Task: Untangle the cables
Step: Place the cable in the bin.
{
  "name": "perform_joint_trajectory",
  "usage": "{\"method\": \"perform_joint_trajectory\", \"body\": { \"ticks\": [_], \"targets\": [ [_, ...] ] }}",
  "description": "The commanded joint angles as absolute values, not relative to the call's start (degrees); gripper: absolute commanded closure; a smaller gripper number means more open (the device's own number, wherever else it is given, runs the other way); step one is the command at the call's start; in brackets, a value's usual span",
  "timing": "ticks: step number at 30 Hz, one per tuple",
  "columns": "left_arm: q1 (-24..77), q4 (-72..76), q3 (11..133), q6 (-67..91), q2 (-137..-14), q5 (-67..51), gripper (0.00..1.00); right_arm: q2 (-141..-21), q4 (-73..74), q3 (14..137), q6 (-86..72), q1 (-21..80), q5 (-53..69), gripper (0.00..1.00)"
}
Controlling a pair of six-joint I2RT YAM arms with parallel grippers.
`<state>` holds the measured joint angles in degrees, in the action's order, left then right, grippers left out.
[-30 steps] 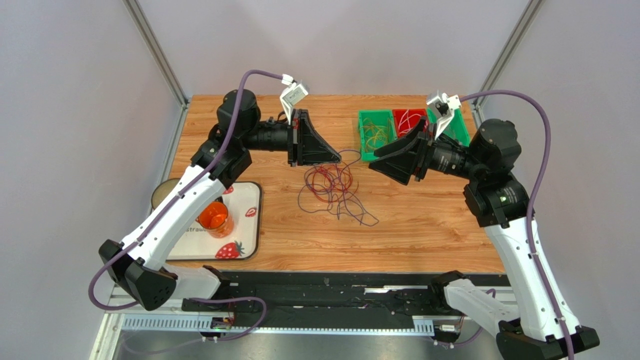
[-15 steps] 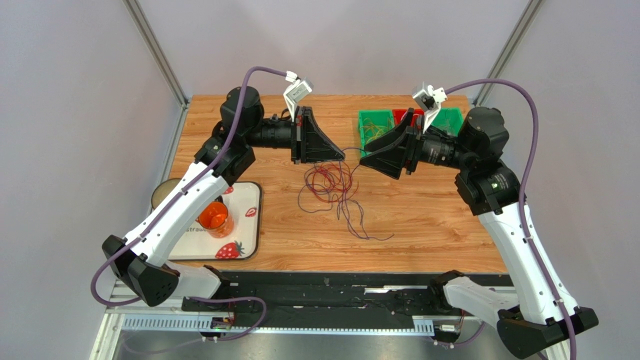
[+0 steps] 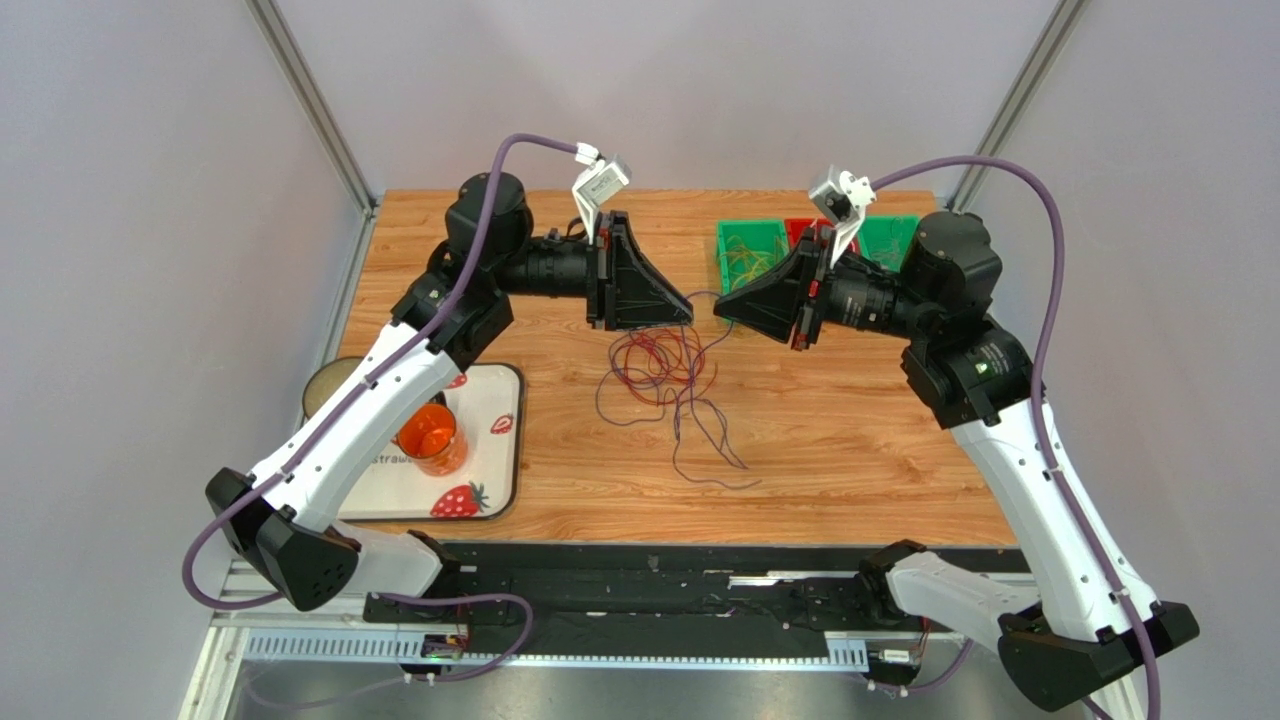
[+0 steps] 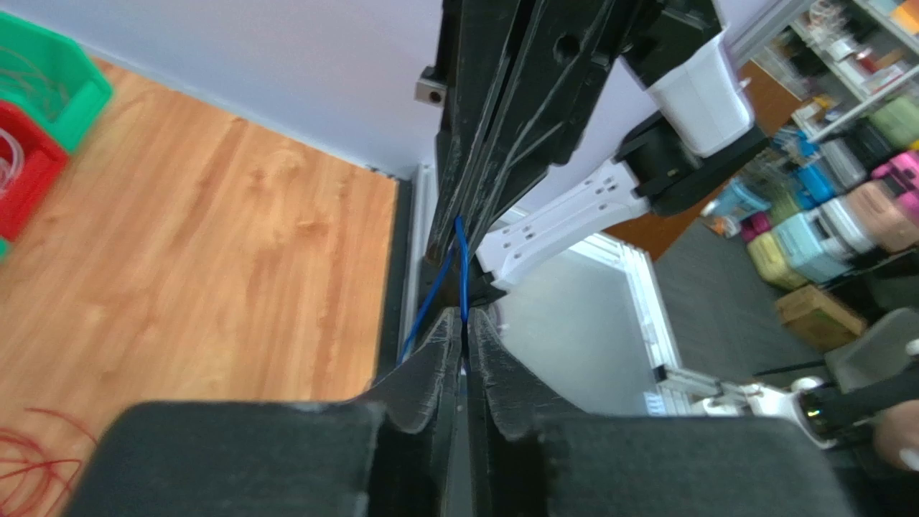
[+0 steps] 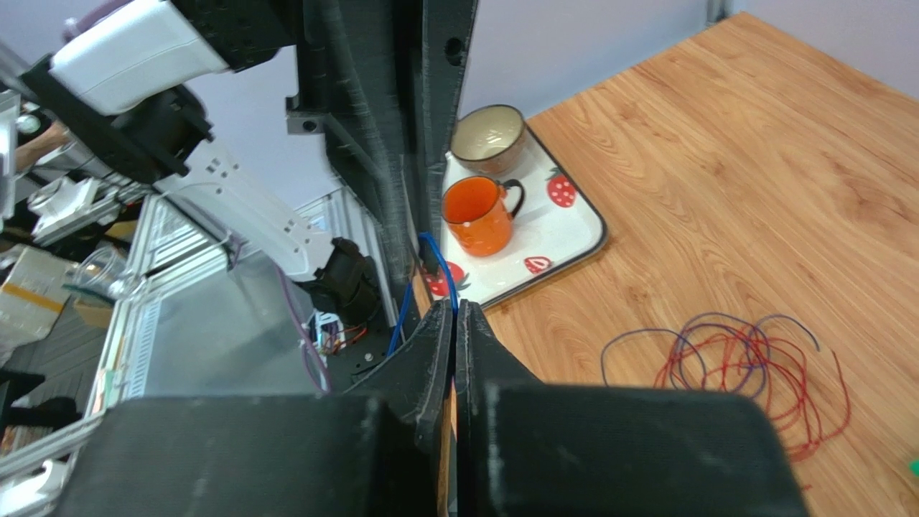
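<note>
Your two claws meet nose to nose in the middle of the top view, raised above the light wooden tabletop (image 3: 872,450). The left claw (image 3: 690,312) reaches in from the left and the right claw (image 3: 720,309) from the right, their tips almost touching. The wrist views show why: the right claw is pinched fully closed, and the left is just starting to open, on the same thin blue wire strand (image 4: 462,264). It rises from the left claw's fingertips in a narrow loop and disappears between the black fingers opposite, and the right wrist view shows the same arrangement mirrored. Holding one strand at two neighbouring points like this reads as a set-up for drawing it out of the heap, or for passing it from one claw to the other. The loose tangle of thin red, purple and dark wires (image 3: 666,375) lies flat on the wood just below the centre of the top view, directly under the meeting claws. One fine line runs up from it toward them, and a few ends trail to the lower right. The green plastic bins (image 3: 732,236) at the upper right hold wires and have a red bin (image 4: 43,183) beside them, so they look like the sorting destination. The white strawberry-print tray (image 3: 504,450) with an orange mug (image 3: 427,435) sits at the lower left, well apart from the work.
</note>
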<state>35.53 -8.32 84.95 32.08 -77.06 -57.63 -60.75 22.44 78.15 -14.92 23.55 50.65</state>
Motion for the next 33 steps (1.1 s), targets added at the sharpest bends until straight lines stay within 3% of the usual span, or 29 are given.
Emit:
{"method": "perform_joint_trajectory", "body": {
  "ticks": [1,2,3,6,21,33],
  "targets": [
    [35.8,-15.3,87.5,26.1,-75.8,-53.5,0.50,-59.6,24.5,82.3,-14.4,23.7,41.0,1.00],
    [35.8,-16.6,87.0,25.1,-75.0,-50.7,0.40,-59.6,25.0,83.1,-14.2,23.8,39.1,1.00],
    [35.8,-17.6,85.4,24.4,-74.2,-49.4,0.24,-59.7,26.3,83.6,-14.1,23.8,35.6,1.00],
    [35.7,-21.2,82.2,22.2,-69.6,-44.0,0.15,-59.7,28.8,85.2,-12.9,23.7,28.8,1.00],
    [35.8,-49.1,66.7,19.2,-48.1,-12.5,0.15,-64.9,34.5,93.5,-7.2,23.7,-4.6,1.00],
    [35.7,-50.1,52.1,26.4,-33.2,-2.7,0.14,-69.5,32.0,96.3,-0.2,21.7,-23.7,1.00]
  ]
}}
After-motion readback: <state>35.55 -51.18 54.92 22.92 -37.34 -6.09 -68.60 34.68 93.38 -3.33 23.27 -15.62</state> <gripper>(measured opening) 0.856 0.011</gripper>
